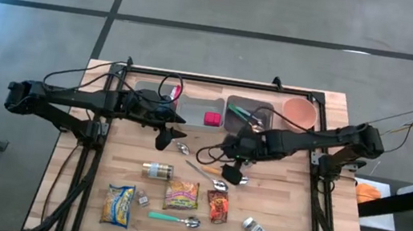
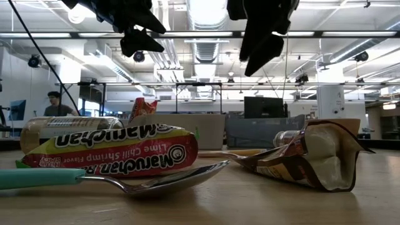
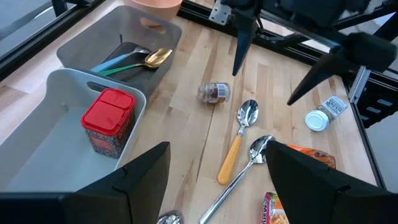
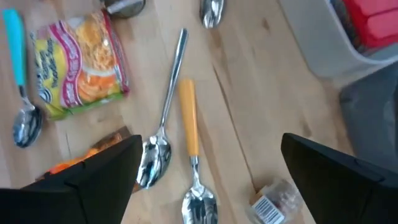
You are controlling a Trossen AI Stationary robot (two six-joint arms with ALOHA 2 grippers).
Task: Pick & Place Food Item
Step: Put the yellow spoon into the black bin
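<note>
Wooden tabletop carries ramen packets, spoons and small jars. Right gripper hangs with fingers spread, empty, above the orange-handled spoon. Left gripper waits released beside the white bin.

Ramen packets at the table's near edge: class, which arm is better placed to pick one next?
Probably right. The right gripper hangs open over mid-table, nearer the ramen packets than the left gripper by the bins.

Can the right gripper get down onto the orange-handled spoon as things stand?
Probably yes: the right gripper hangs open right above the orange-handled spoon, which lies apart from the steel spoon beside it.
</note>
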